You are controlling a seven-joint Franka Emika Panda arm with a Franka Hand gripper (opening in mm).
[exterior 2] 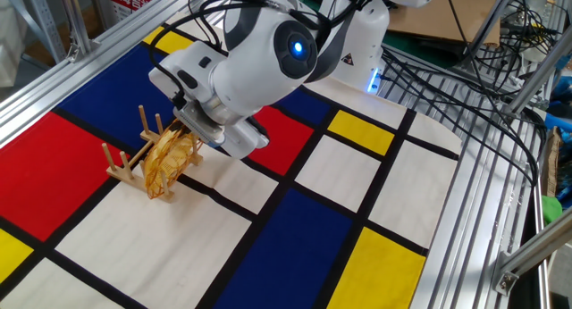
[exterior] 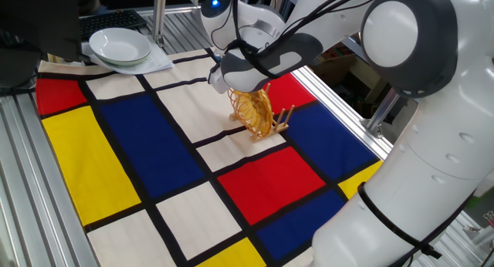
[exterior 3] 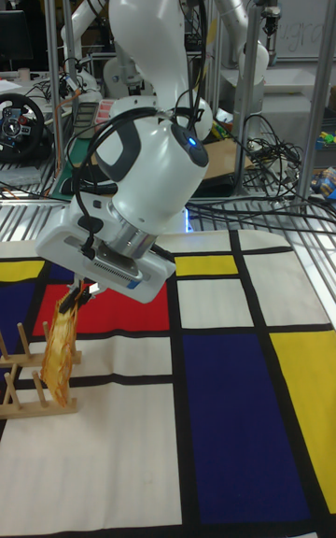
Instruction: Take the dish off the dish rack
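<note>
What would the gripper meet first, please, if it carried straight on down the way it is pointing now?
Most likely the dish: the gripper points down at its top rim, where it stands on edge in the dish rack. The fingers are hidden behind the wrist, so contact cannot be confirmed.

One fixed view looks down across the colour-blocked tablecloth (exterior: 154,143) from behind the white robot arm (exterior: 417,128). The other fixed view faces it from the opposite side. The tall view sits low, nearer. All share the arm's surroundings.

Woven dish (exterior 3: 58,351) upright in wooden rack (exterior 3: 23,398)
</note>
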